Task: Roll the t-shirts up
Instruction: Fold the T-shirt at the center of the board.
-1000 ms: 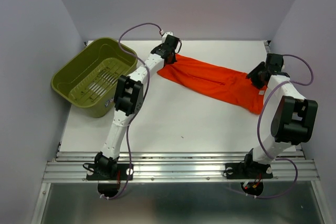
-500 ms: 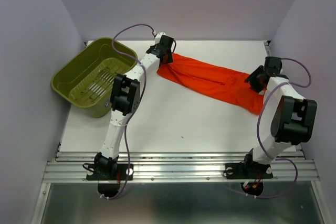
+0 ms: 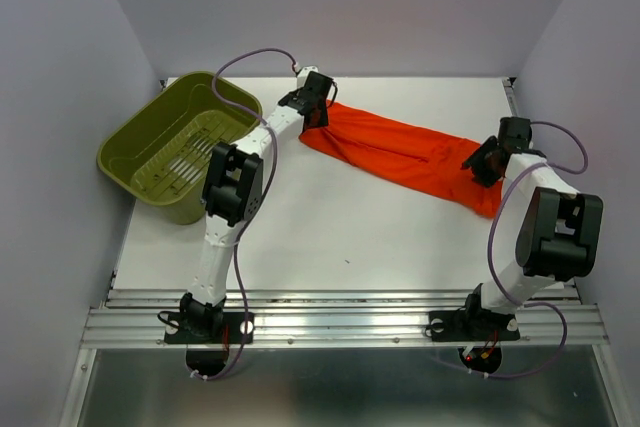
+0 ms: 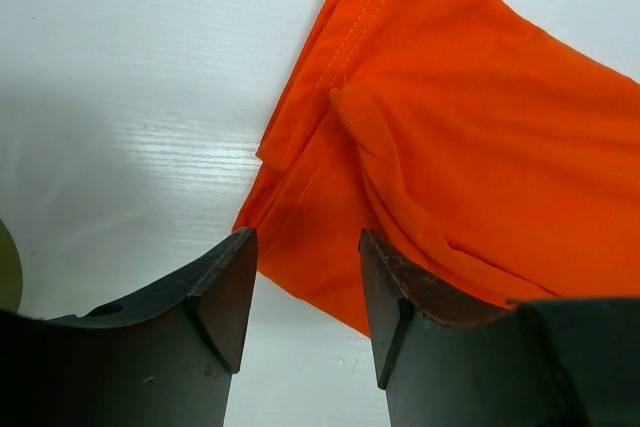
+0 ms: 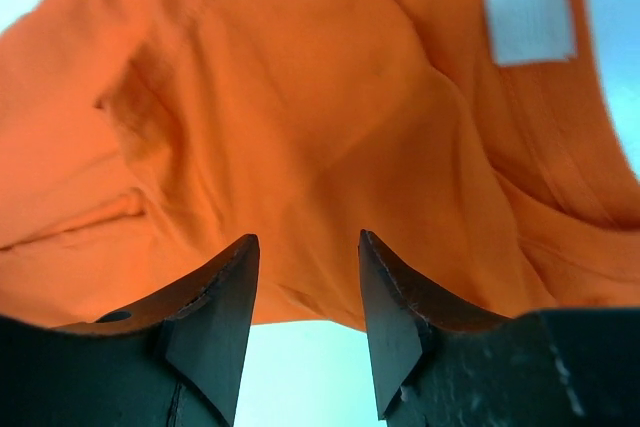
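The t-shirt (image 3: 405,152) lies folded into a narrow band on the far half of the table (image 3: 330,237). Its long axis slants from the far edge, left of middle, down to the right edge (the white label shows at that right end). It looks light, limp and apt to slump or unroll, so I would pinch all layers at one short end. The left gripper (image 4: 305,247) and right gripper (image 5: 305,247) each hover over an end, fingers apart, clamping nothing.
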Robot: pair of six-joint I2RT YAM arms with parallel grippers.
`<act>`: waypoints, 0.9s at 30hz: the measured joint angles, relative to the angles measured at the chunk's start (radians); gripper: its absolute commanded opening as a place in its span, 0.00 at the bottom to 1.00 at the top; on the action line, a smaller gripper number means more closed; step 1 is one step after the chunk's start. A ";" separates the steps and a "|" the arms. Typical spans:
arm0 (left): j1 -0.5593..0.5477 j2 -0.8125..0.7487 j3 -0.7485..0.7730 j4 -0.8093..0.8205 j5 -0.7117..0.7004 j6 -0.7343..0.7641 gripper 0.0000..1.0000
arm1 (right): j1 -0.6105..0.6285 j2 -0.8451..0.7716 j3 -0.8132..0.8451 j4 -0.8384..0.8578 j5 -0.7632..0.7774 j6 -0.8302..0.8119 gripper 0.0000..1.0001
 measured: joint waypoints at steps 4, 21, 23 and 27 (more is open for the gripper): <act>0.000 0.023 0.000 -0.001 -0.002 0.010 0.58 | 0.001 -0.063 -0.040 -0.055 0.064 0.000 0.54; 0.003 0.107 0.003 0.002 0.000 0.050 0.24 | -0.123 -0.119 -0.168 -0.097 0.072 0.018 0.45; 0.003 0.107 0.003 0.004 0.004 0.051 0.00 | -0.124 -0.115 -0.169 -0.097 0.072 0.019 0.33; 0.004 0.107 0.004 0.006 0.008 0.058 0.00 | -0.125 -0.112 -0.169 -0.092 0.078 0.029 0.09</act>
